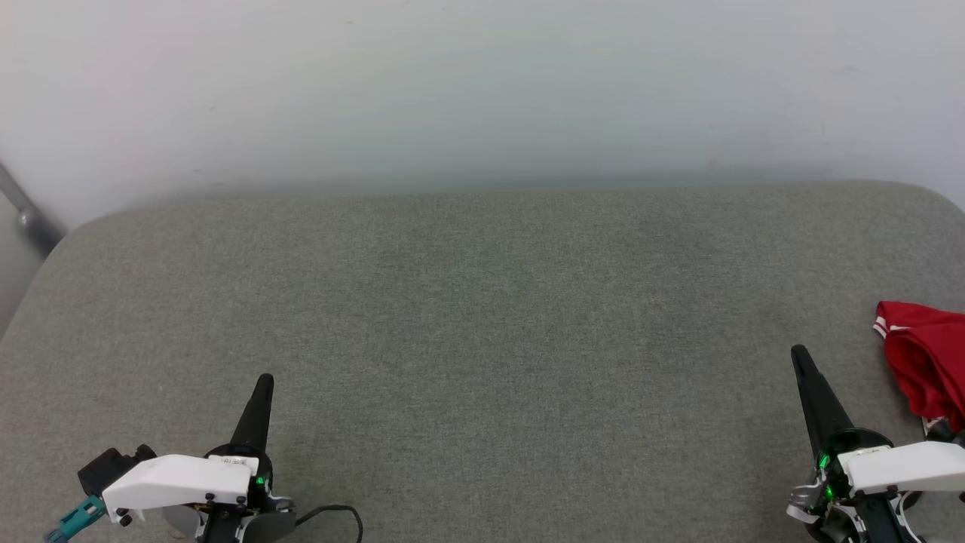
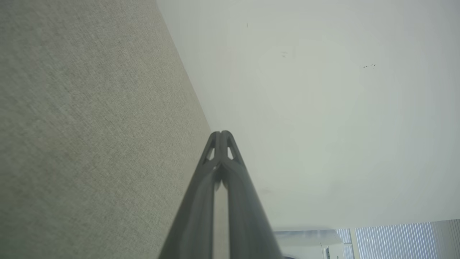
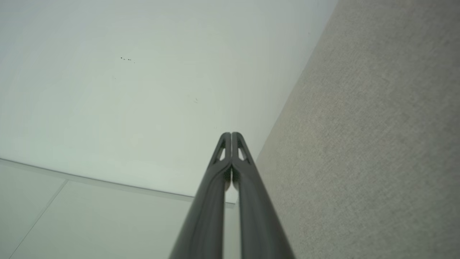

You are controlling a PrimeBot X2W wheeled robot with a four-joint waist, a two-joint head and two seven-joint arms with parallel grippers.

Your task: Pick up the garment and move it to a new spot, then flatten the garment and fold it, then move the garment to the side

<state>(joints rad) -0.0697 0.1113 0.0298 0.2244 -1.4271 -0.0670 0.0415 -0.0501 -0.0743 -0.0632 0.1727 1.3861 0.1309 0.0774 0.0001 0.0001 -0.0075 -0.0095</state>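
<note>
Red garment (image 1: 923, 354) lies bunched just right of the right tool (image 1: 798, 354), well apart from the left tool (image 1: 264, 379); both tools clenched, empty, and the right arm is nearer.

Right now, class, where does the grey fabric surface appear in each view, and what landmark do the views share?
Head view: the grey fabric surface spans the lower part.
Left wrist view: left side, beside the left gripper.
Right wrist view: right side, beside the right gripper.
Shared landmark: the pale wall meeting the surface's far edge.
</note>
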